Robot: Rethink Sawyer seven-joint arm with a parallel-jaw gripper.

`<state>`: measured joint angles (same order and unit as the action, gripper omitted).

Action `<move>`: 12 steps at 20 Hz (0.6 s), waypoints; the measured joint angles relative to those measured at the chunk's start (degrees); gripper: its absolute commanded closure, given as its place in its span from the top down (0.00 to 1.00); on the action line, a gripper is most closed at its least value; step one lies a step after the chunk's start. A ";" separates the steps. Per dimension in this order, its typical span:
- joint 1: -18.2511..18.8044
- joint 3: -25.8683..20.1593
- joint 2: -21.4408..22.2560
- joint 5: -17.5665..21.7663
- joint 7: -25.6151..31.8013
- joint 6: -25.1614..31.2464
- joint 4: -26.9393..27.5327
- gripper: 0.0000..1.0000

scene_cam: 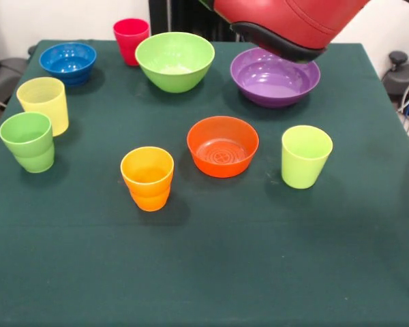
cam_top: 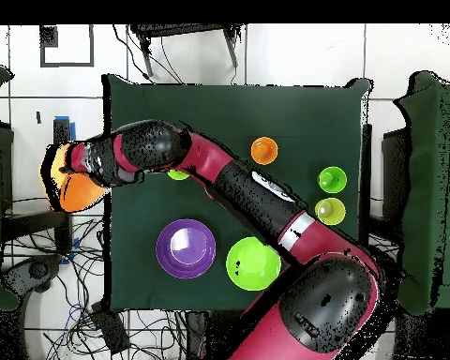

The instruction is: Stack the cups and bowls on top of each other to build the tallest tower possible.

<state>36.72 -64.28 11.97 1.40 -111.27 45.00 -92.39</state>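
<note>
Green-clothed table [scene_cam: 204, 272] bearing cups [scene_cam: 147, 178], bowls [scene_cam: 222, 145]

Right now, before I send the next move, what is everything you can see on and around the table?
By the front view:
Bowls: four on the table; blue bowl far left, green bowl far middle, purple bowl far right, red-orange bowl centre.
Cups: five; red cup far, yellow cup and green cup left, orange cup near centre, lime cup right.
Orange bowl-like thing: one, past the table's edge at the arm's end, overhead.
Table: one, dark green.
Arm: one, red and black.
</note>
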 measured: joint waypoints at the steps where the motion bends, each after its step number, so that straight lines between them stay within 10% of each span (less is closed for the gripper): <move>1: 0.05 -0.01 0.00 0.38 0.00 0.51 0.79 0.00; 12: 1.02 -0.01 0.04 3.27 0.00 2.82 5.34 0.00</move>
<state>37.74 -64.29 12.01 4.67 -111.27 47.82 -87.05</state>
